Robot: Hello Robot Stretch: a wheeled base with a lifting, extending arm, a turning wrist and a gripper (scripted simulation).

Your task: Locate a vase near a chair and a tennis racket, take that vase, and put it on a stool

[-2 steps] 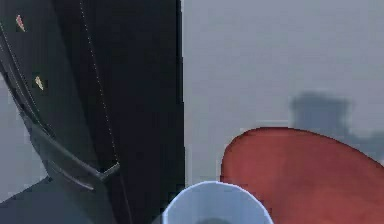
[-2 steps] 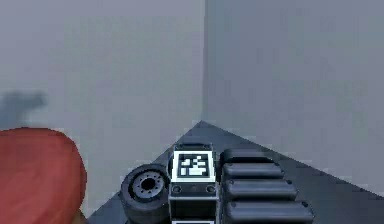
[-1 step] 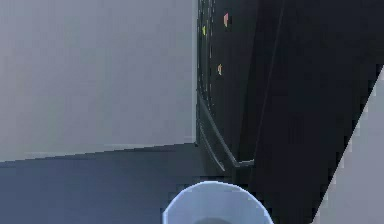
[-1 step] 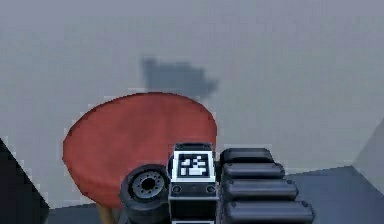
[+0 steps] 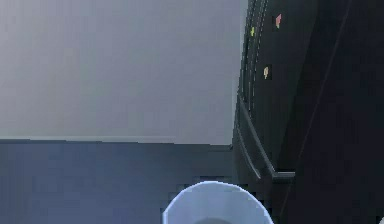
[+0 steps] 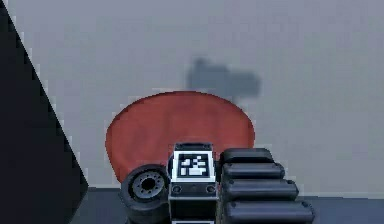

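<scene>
**Pincer (image 6: 147, 187) low before a red round flat disc (image 6: 180, 135); vase's whereabouts unclear**

Your pincer appears as a dark round body low in the arm side view, just left of the white square marker with black marks (image 6: 192, 165). Its fingers and far end cannot be made out. You therefore cannot tell how wide it stands. Right of the marker, the arm's dark stacked segments (image 6: 260, 186) sit bunched together. I judge that this compact pose suits driving rather than reaching.

The red disc lies behind the pincer, against the pale grey wall (image 6: 300, 50). It might be a stool's seat, but nothing beneath it can be seen, so treat that as a guess. You cannot tell whether the pincer is over it, beside it or touching it.

A black slanting slab (image 6: 25, 140) takes the arm side view's left. It is probably the flank of the tall dark appliance with small coloured dots on its door (image 5: 300, 90), which stands at the forward view's right.

Ahead, a white round open-topped container (image 5: 216, 187) shows at the bottom edge, against the dark blue-grey floor (image 5: 90, 175). You cannot tell from this spot where the vase stands.

I judge that putting the vase on the stool is the step in hand, and that calls for staying by the red disc.
</scene>
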